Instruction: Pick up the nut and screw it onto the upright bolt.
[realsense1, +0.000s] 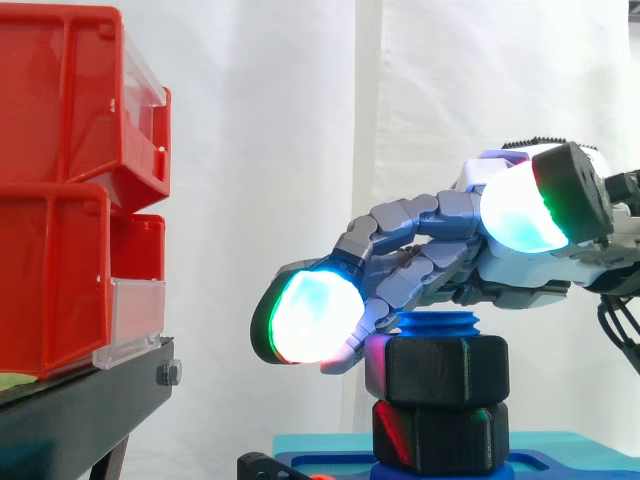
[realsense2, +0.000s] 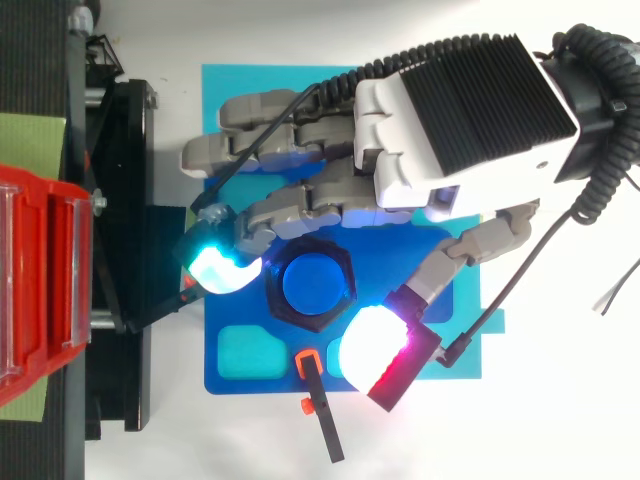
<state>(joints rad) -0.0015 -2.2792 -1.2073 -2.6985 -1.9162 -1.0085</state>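
Note:
A black hex nut (realsense1: 445, 370) (realsense2: 283, 300) sits on the upright blue bolt (realsense2: 315, 283), whose threaded tip (realsense1: 437, 322) shows above it. A second black hex piece (realsense1: 440, 435) lies under the nut at the bolt's foot. My hand (realsense2: 465, 110) hovers over the bolt, fingers loosely bent. One finger with a glowing cyan-green pad (realsense1: 315, 318) (realsense2: 222, 268) lies left of the nut, and a grey fingertip (realsense1: 348, 352) touches the nut's upper left edge. The thumb pad (realsense1: 520, 215) (realsense2: 375, 345) is raised above and beside the nut, apart from it.
The bolt stands on a blue base plate (realsense2: 240, 385) over a cyan mat (realsense2: 225, 90). A small orange-and-black tool (realsense2: 318, 405) lies at the plate's front edge. Red bins (realsense1: 70, 200) on a black stand (realsense1: 90, 410) rise to the left.

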